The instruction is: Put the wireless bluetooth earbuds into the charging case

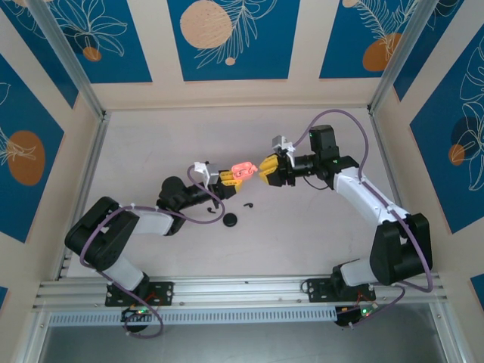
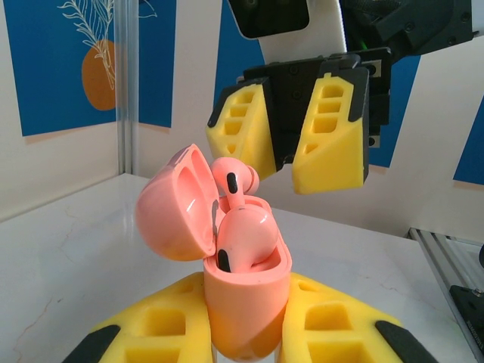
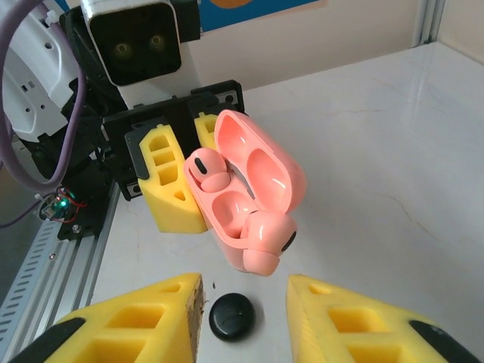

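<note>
Blue-and-cream patterned walls (image 1: 227, 38) ring a pale bench (image 1: 151, 151), above which the two arms meet at mid-air. The left tool (image 1: 231, 176) is clamped on the pink charging case (image 2: 246, 302), holding it clear of the bench with its lid (image 2: 178, 208) swung open. The right tool (image 1: 265, 168) hangs just beyond the case, jaws apart and gripping nothing.

Both pale pink earbuds are in the case. The far earbud (image 2: 236, 181) sits down in its socket. The near earbud (image 2: 246, 238) stands proud of the rim and looks tilted, so it appears only partly seated.

Judging by this, the pink pair is delivered and the job is close to done. What seems left is to press the near bud home and perhaps shut the lid.

Below the case, two tiny black comma-shaped buds (image 1: 248, 204) and a black round disc (image 1: 230, 219) lie on the bench, apart from both tools.
</note>
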Motion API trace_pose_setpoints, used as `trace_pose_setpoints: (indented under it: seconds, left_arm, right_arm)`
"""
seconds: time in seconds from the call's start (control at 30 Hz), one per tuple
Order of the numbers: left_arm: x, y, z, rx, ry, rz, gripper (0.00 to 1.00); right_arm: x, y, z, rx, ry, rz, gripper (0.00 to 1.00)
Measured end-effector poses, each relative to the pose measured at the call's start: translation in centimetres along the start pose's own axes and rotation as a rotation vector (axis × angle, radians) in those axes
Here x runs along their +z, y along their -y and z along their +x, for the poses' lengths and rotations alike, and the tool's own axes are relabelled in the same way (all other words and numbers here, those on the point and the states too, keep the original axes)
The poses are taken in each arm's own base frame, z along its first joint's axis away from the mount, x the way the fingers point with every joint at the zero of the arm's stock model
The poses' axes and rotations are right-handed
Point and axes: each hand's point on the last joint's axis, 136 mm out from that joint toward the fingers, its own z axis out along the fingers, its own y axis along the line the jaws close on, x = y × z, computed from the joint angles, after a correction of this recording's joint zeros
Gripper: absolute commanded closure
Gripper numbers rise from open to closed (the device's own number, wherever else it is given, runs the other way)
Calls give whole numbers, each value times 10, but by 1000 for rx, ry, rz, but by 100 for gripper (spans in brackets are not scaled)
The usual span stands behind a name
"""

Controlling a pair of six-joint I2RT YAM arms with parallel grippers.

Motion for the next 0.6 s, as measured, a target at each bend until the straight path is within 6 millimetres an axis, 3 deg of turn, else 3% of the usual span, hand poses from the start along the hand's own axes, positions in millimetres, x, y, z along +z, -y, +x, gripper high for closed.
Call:
trace_pose_setpoints:
  seconds: [0.6]
  left_arm:
    - [0,0,0,1,0,-1,87]
  right_arm:
    - [9,-7,-7,-15,-1,-55,83]
